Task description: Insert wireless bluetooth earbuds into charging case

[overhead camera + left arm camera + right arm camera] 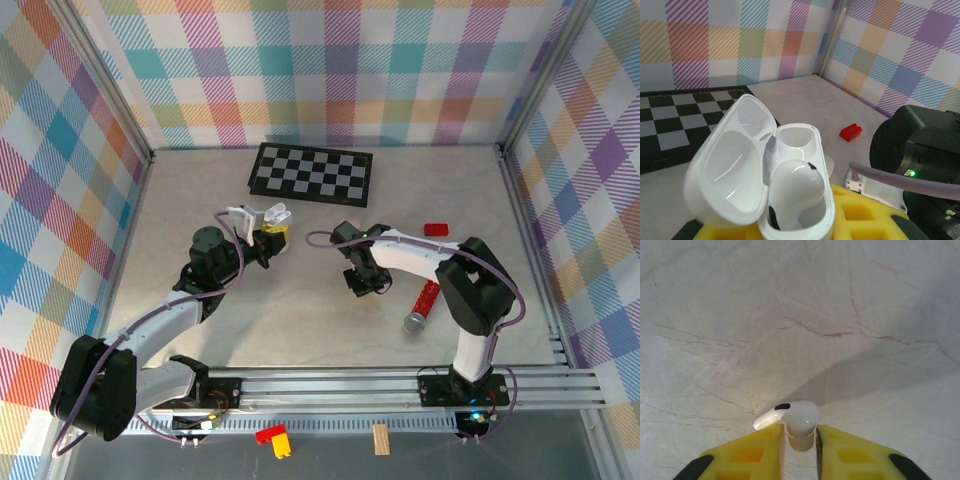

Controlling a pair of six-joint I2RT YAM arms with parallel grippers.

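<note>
Second-bud step here: right end effector is pinching the loose earbud over the table. Left end effector is clamping the open charging case, with one seated earbud sitting inside. Next move is probably needing a careful stem-down lineup over the empty socket.

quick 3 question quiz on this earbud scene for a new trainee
1. True or false: the case held by the left gripper has its lid open.
2. What is the right gripper pinching above the table? A) a screw B) an earbud C) a coin
3. How many slots of the case hold a seated earbud?

Key: 1 true; 2 B; 3 one, and the far slot is empty.
</note>
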